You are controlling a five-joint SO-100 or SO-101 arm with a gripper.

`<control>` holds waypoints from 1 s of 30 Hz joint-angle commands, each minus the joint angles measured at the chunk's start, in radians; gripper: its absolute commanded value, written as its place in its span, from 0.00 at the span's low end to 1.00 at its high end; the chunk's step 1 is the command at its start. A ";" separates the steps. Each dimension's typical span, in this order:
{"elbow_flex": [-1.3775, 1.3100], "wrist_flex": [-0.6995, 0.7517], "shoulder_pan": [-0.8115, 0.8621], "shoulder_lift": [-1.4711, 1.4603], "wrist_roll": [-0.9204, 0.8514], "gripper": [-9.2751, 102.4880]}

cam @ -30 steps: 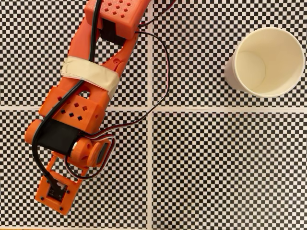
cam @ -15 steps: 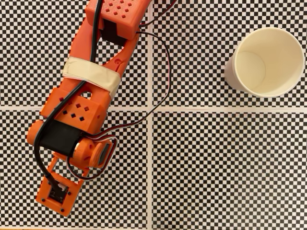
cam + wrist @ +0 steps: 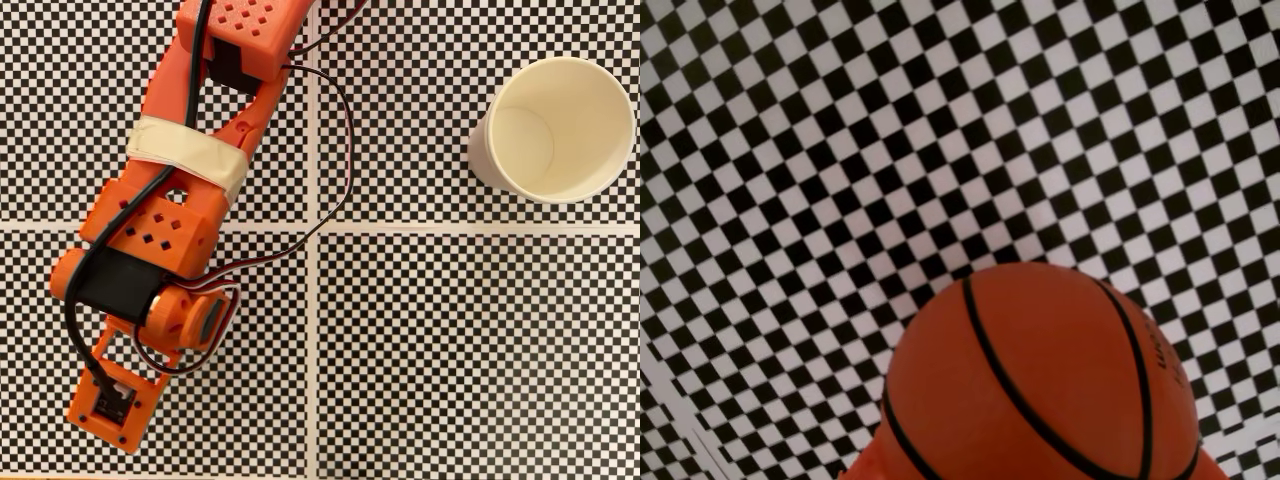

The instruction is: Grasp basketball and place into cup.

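1. So, the gripper's jaws themselves weren't really visible anywhere. In the wrist view there were just slivers of orange plastic at the bottom edge on either side of the basketball (image 3: pixel 1040 375), so I couldn't tell how far apart the jaws sat or whether they actually had hold of it.
2. That ball sat right up against the wrist camera, taking up the lower middle of the picture, with the checkerboard surface (image 3: pixel 840 150) behind it. Whether it was touching the board or up off it, I couldn't say.
3. It's a round ball, so no real long axis. The black seams ran as curved lines from the upper part down toward the bottom edge, one sweeping diagonally to the lower right, and there was some small dark lettering on its right side, too blurry to read.
4. In the fixed view, the orange arm (image 3: pixel 165 235) stretched from the top edge down to the lower left, with a strip of pale tape (image 3: pixel 190 155) wrapped round it and black and red cables (image 3: pixel 335 150) looping off to its right. Its lower end covered whatever was underneath.
5. The cup (image 3: pixel 555 130) stood upright at the upper right of the fixed view, well apart from the arm, mouth facing the camera. Inside it was just a bare cream bottom.
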 commanded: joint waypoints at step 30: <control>0.512 0.051 -0.075 0.747 0.002 0.28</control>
